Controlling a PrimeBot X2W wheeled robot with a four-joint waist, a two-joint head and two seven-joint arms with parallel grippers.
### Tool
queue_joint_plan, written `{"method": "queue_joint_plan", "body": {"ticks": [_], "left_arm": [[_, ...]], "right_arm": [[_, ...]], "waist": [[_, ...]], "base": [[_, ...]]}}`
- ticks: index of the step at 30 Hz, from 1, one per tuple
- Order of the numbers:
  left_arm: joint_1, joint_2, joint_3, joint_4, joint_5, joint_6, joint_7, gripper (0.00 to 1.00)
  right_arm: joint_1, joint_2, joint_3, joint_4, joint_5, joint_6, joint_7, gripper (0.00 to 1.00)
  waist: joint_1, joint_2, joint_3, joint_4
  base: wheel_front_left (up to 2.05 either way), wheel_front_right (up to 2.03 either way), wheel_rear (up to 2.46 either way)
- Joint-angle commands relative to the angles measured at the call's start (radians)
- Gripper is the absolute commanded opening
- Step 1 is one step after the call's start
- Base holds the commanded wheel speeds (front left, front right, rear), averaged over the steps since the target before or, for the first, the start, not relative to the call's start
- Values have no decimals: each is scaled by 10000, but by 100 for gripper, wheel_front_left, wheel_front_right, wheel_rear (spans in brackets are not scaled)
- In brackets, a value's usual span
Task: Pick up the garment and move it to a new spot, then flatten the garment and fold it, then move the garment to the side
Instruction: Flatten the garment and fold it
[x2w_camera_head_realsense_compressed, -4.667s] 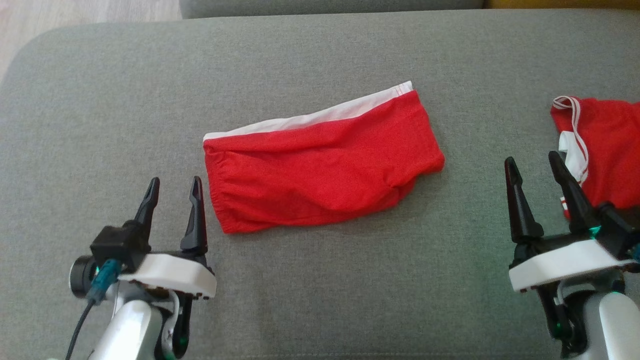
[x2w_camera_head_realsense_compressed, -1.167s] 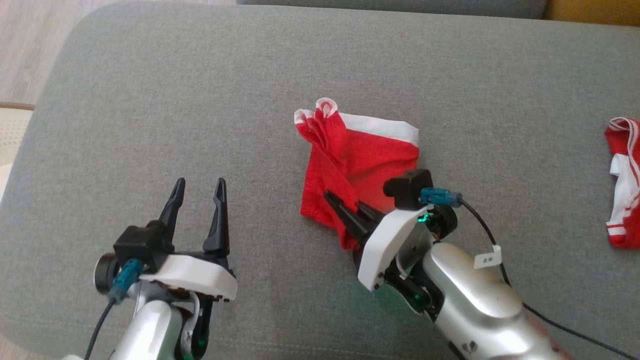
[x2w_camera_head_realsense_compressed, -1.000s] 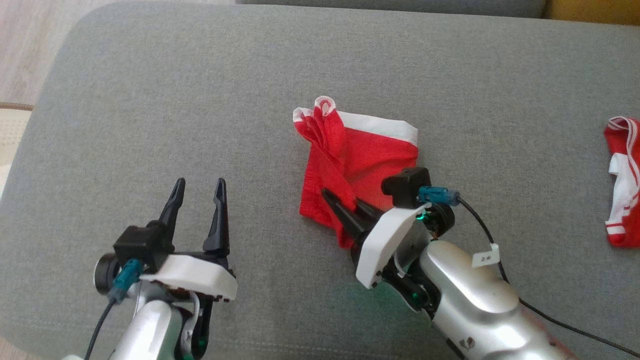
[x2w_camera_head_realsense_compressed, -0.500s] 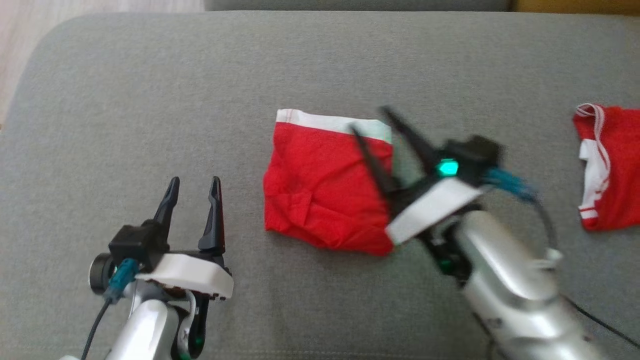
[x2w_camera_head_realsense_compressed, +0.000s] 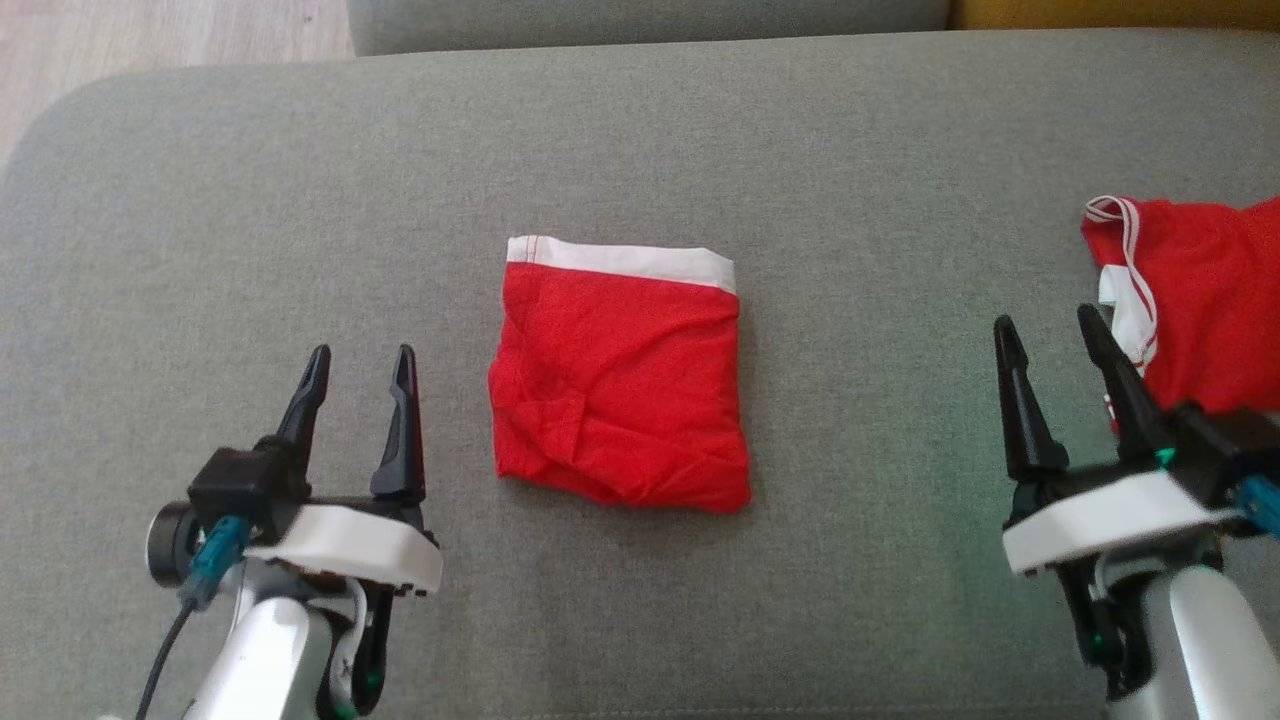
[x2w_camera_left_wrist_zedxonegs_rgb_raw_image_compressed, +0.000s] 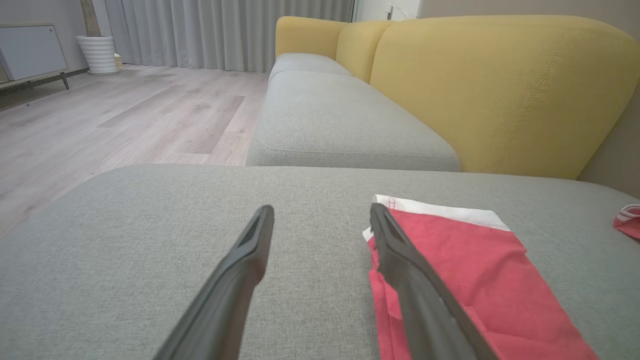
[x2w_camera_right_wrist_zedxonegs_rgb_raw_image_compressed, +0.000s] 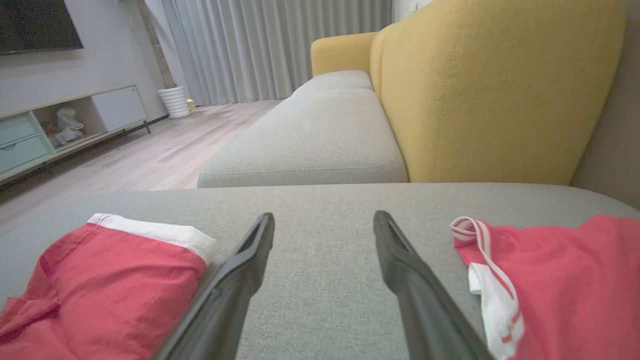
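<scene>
Since the red shorts (x2w_camera_head_realsense_compressed: 620, 385) lie folded into a square on the grey cushion (x2w_camera_head_realsense_compressed: 700, 130), the step in hand looks to be the move to the side; they sit just right of your left gripper (x2w_camera_head_realsense_compressed: 360, 352), whose fingers are spread and empty, and well to the left of your right gripper (x2w_camera_head_realsense_compressed: 1044, 320), also spread, with a second red garment (x2w_camera_head_realsense_compressed: 1200, 300) close on its right; pinch all layers at the edge nearest your chosen gripper, below the white waistband (x2w_camera_head_realsense_compressed: 620, 262); lift low and carry level so the fold holds.
</scene>
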Motion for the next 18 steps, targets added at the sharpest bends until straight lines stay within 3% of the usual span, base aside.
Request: {"method": "queue_joint_plan", "body": {"ticks": [1,8,18], "left_arm": [[-128,285,384,-376,80,120,23,100],[-61,362,380,-384,20,152,75,100],[-93,408,318,-317,-65,137,89,100]], "right_arm": [[63,79,96,-674,-136,65,140,100],[736,331,-206,-1657,-398,65,626,100],[873,470,-229,-1942,-419,65,835,100]], "waist": [[0,0,-20,-16],[0,0,-82,-55],[0,0,-83,-25]], "base": [[0,0,0],[0,0,0],[0,0,0]]}}
